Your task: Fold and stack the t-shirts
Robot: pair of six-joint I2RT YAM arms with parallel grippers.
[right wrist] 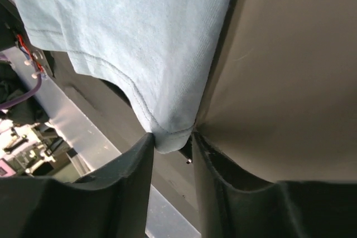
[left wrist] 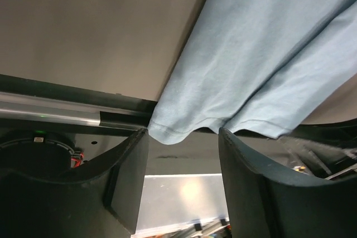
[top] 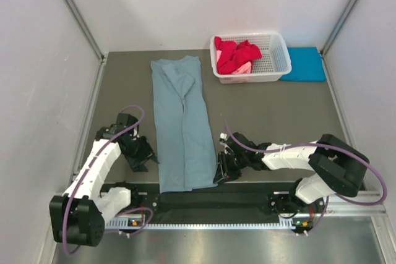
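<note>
The grey-blue t-shirt (top: 182,122) lies as a long narrow strip down the table's middle, its hem at the near edge. My left gripper (top: 143,156) is still short of the hem's left corner. In the left wrist view this gripper (left wrist: 183,132) is open, and the shirt (left wrist: 251,54) lies beyond its tips. My right gripper (top: 219,174) is at the right hem corner. In the right wrist view it (right wrist: 172,136) has narrowed onto the shirt's (right wrist: 139,37) corner, both tips touching cloth. Red t-shirts (top: 232,54) and a pink one (top: 244,68) lie in the basket. A turquoise t-shirt (top: 304,64) lies beside it.
The white lattice basket (top: 281,51) stands at the back right. A black strip and metal rail (top: 216,201) run along the near edge, just under the hem. Grey walls with metal posts close in the left and right sides.
</note>
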